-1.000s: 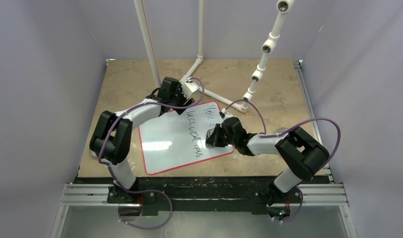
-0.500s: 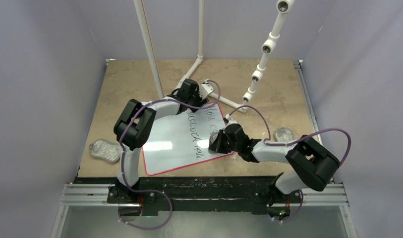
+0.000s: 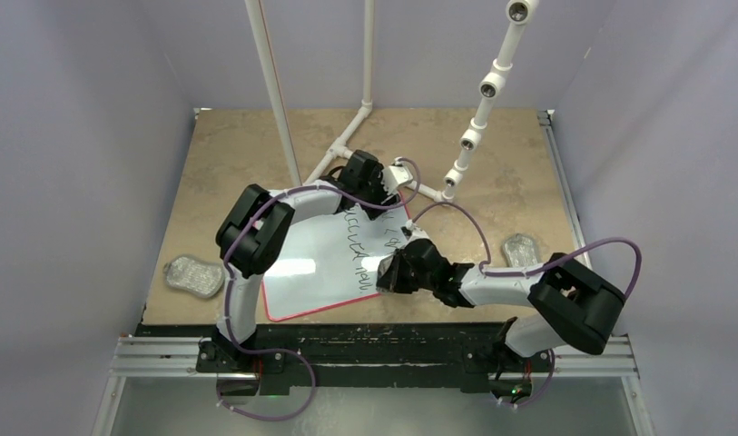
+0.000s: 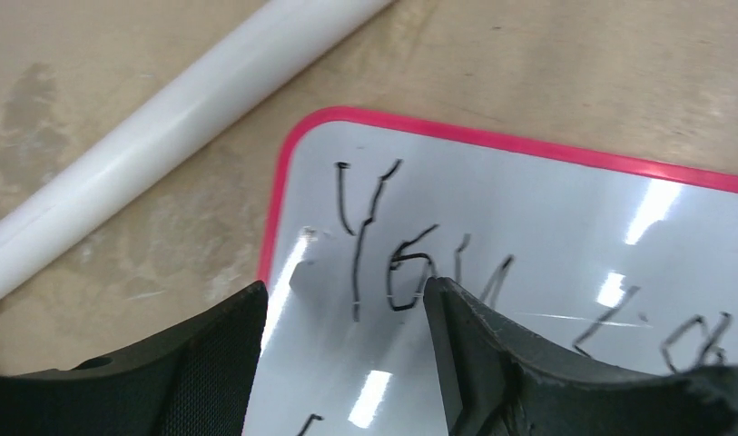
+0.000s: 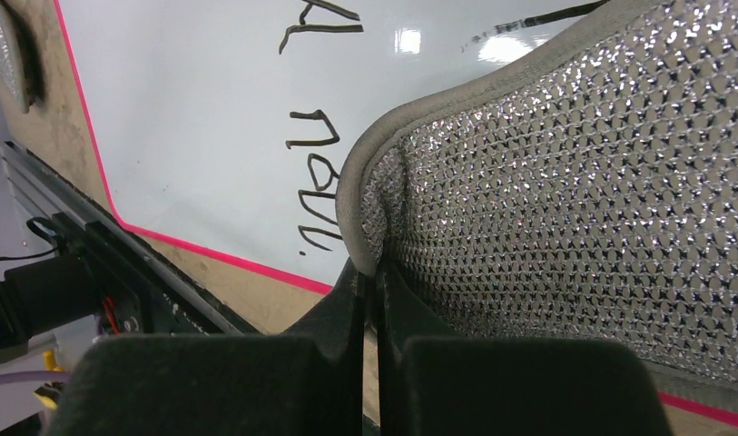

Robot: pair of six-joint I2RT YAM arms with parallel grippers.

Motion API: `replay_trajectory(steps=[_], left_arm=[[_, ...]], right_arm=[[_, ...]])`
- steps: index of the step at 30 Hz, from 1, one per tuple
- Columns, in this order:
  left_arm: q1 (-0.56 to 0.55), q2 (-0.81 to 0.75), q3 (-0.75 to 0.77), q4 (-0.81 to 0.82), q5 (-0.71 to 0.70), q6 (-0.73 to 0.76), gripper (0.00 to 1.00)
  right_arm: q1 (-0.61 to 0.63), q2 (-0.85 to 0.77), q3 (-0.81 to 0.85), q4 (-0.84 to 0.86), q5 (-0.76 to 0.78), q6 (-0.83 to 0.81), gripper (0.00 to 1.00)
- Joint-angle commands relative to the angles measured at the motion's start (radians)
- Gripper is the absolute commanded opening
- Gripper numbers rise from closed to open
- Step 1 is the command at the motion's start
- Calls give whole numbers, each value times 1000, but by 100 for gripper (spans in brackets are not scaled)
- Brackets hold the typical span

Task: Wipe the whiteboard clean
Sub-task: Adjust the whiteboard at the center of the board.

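Whiteboard (image 3: 315,263) lies flat on the tan counter (image 3: 238,154), left of centre and turned at an angle, with its near edge close to the black rail (image 3: 374,350). Its red border is partly hidden. Black handwriting (image 3: 356,245) runs down the right part, and the left part is bare and glossy.

The left arm rises from its base, folds sharply at the elbow and stretches right along the board's far edge. The left gripper (image 4: 345,354) hangs over the far right corner with its fingers spread fairly wide and nothing between them. From the wrist view, the scrawled letters sit right in the gap, and a white pipe (image 4: 165,127) lies on the counter just beyond the corner.

The right arm comes in low from the right, its forearm almost level and pointing left. The right gripper (image 5: 376,272) is over the board's near right part, its fingers pinched tight on the folded edge of a silver mesh pad (image 5: 574,209). The pad fans out over the board's near right area and covers part of the border there. Whether it presses fully flat, I can't tell.

Two more silvery pads lie on the counter. One (image 3: 194,275) is just left of the board and one (image 3: 521,247) is off to the right, by the right arm's elbow.
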Motion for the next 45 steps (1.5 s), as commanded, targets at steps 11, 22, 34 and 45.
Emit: replay_trajectory(steps=[11, 22, 34, 45], left_arm=[[53, -74, 91, 16, -120, -75, 49], [53, 103, 148, 57, -328, 35, 53], [-19, 113, 123, -203, 6, 13, 54], [-66, 2, 67, -247, 83, -14, 58]], right_arm=[[75, 53, 8, -104, -24, 17, 0], [88, 78, 13, -95, -40, 7, 0], [96, 20, 20, -149, -20, 16, 0], [97, -23, 19, -177, 7, 36, 0]])
